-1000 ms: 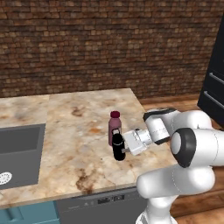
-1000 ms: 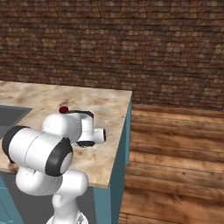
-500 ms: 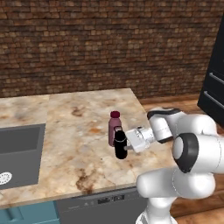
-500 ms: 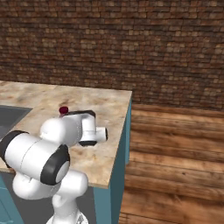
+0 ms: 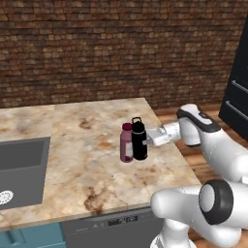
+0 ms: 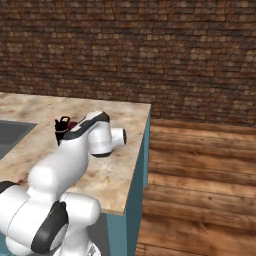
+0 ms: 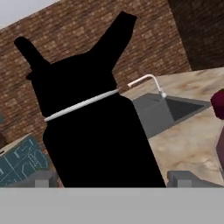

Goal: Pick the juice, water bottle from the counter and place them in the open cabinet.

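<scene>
The water bottle (image 5: 139,140), slim and black with a thin silver neck ring and a loop lid, hangs slightly above the counter (image 5: 87,145), and my gripper (image 5: 147,139) is shut on it from the right. Just left of it the maroon juice (image 5: 126,144) stands upright on the counter. In the hand view the water bottle (image 7: 96,131) spans the gap between my fingertips (image 7: 43,178), and the juice (image 7: 220,127) shows at the right edge. In the right base view my arm hides most of both: the bottle's loop (image 6: 62,124) and the juice cap (image 6: 72,124) peek out. The open cabinet is out of view.
A sink (image 5: 22,169) is set into the counter at the left, with its faucet (image 7: 146,81) behind it. A brick wall runs along the back. The counter ends just right of the bottles, above a wooden floor (image 6: 200,175). A dark tall appliance (image 5: 237,87) stands at far right.
The water bottle has risen and shifted slightly right together with my hand, from in front of the juice to beside it. The arm's elbow has swung out. The juice has not moved.
</scene>
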Robot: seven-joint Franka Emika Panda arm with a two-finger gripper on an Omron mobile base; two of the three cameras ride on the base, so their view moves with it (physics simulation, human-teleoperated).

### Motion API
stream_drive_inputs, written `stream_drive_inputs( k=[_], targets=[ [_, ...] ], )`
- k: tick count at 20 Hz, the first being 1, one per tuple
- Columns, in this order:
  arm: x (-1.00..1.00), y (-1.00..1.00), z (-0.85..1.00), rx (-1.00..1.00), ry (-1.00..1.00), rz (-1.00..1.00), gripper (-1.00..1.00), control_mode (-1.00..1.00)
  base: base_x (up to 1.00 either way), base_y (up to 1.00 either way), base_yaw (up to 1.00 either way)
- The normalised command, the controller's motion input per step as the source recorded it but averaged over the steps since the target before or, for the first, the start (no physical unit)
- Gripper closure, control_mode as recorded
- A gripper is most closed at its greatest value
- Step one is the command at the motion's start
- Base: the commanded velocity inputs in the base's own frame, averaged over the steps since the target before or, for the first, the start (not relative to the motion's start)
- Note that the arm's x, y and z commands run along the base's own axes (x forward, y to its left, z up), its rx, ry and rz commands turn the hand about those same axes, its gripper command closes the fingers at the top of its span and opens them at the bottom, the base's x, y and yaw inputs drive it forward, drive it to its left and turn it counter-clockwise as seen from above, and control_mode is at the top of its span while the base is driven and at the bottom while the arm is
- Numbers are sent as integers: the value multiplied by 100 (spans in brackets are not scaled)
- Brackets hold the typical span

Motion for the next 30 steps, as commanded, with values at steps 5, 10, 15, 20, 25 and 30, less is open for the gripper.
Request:
stream_drive_inputs(
  k=[5,10,15,20,25,30],
  targets=[
    [0,-6,100,0,19,-6,100,-100,0,0,0],
    [0,-4,82,0,14,-6,100,-100,0,0,0],
    [-24,-2,53,0,1,-7,100,-100,0,0,0],
    [-25,0,38,0,-2,-5,100,-100,0,0,0],
    [-3,-3,25,-4,-11,-5,100,-100,0,0,0],
    [0,-35,15,-6,-7,-7,100,-100,0,0,0]
  ],
)
